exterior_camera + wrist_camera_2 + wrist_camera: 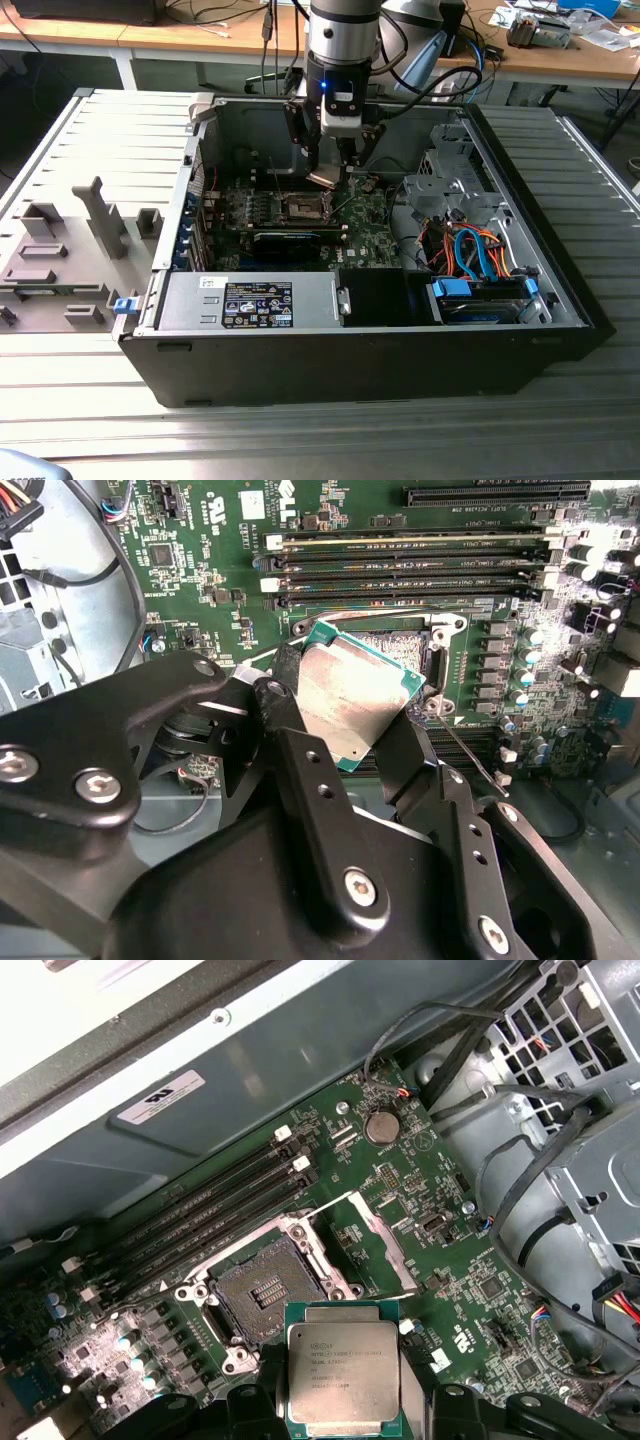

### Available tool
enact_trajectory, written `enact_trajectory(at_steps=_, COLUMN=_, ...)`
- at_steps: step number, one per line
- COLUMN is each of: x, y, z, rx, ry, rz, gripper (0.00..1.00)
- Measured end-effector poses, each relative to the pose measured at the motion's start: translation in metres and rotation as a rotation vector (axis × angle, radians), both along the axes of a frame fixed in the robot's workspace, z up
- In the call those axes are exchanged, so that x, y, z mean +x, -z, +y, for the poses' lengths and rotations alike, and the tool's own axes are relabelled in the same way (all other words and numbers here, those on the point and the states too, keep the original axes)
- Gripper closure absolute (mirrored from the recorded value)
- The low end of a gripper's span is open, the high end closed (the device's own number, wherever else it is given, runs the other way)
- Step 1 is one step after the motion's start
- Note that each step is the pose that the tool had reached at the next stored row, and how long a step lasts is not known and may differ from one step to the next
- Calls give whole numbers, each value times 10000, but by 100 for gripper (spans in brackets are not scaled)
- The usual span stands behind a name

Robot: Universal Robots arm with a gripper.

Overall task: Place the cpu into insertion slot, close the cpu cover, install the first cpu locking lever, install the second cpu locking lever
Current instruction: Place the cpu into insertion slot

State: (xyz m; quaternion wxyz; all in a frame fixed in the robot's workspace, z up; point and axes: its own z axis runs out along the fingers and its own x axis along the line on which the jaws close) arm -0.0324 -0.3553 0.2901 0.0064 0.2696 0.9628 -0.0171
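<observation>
The gripper (330,172) has its fingers (300,780) clamped on two opposite edges of the cpu (343,1375). It holds the chip in the air inside the open computer case (480,360), over the green motherboard (440,1190). In the exterior view the bare cpu socket (305,207) lies at about seven o'clock from the held chip, near but apart, and the cpu cover (383,1238) stands swung open beside that socket.

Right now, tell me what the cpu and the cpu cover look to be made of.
The cpu, held in the end effector: a dull silvery-grey metal lid, smeared and matte, on a green board rim, likely laminate. The cpu cover: thin bright metal, probably stamped steel, going by its shiny edges.
</observation>
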Motion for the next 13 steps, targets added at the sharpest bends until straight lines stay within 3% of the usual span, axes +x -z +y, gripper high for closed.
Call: enact_trajectory(at_steps=13, x=0, y=7, z=0, rx=0, ry=79, rz=1, gripper=46)
